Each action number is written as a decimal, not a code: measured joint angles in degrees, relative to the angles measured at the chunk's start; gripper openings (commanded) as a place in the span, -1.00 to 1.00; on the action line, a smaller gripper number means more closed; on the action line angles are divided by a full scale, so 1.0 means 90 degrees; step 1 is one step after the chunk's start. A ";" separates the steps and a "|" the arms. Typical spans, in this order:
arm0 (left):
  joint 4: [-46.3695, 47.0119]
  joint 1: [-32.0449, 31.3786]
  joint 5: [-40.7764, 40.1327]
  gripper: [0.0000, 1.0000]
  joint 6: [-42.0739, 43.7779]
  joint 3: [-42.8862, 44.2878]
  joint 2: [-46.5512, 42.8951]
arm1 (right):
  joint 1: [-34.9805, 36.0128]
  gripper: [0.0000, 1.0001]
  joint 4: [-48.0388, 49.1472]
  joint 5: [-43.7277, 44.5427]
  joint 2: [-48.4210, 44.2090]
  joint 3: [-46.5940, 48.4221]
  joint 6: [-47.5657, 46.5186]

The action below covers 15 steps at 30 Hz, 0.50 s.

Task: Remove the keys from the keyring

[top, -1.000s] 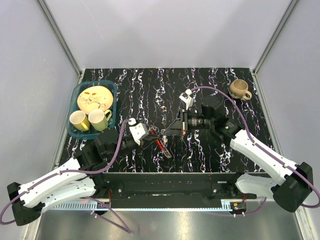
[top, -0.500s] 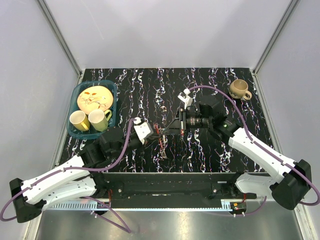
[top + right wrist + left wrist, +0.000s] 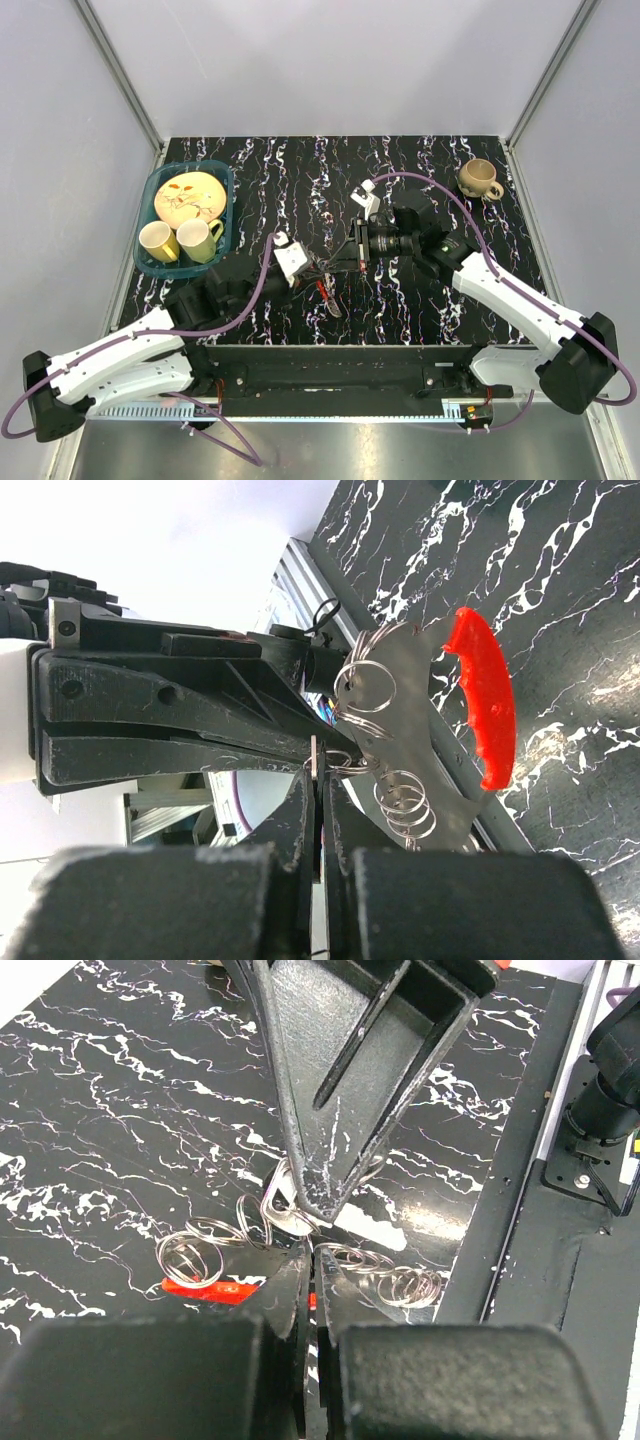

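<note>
Two white robot arms are reaching in from the near edge of a black marbled table and meeting tip to tip slightly left of its centre. The left gripper is pressing its dark fingers almost fully together, pinching the thin wire of the keyring. The right gripper is coming in from the right, its jaws likewise closed tight on that wire loop. The keys, flat and silvery, are hanging with several small coiled rings and a bright red curved piece just under the two sets of fingertips. The bunch is not touching the table. Farther back on the left, a teal basket is holding a yellow plate and two pale yellow mugs. Well apart, near the far right corner, a brown mug is standing upright on its own.
</note>
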 measured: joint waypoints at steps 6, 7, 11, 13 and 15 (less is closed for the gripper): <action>0.0010 0.0000 0.0002 -1.00 -0.0136 0.0029 0.0039 | 0.0005 -1.00 0.0012 -0.0066 0.0000 0.0000 -0.0012; 0.0010 0.0000 0.0005 -1.00 -0.0151 0.0036 0.0053 | 0.0007 -1.00 0.0012 -0.0066 0.0000 0.0000 -0.0012; 0.0029 0.0000 0.0010 -1.00 -0.0158 0.0036 0.0078 | 0.0015 -1.00 0.0010 0.0024 -0.0002 0.0000 0.0061; 0.0049 0.0000 0.0032 -1.00 -0.0151 0.0036 0.0058 | 0.0017 -1.00 0.0010 0.0138 -0.0005 0.0002 0.0121; 0.0053 0.0000 0.0036 -1.00 -0.0143 0.0034 0.0022 | 0.0017 -1.00 0.0002 0.0250 -0.0010 0.0010 0.0199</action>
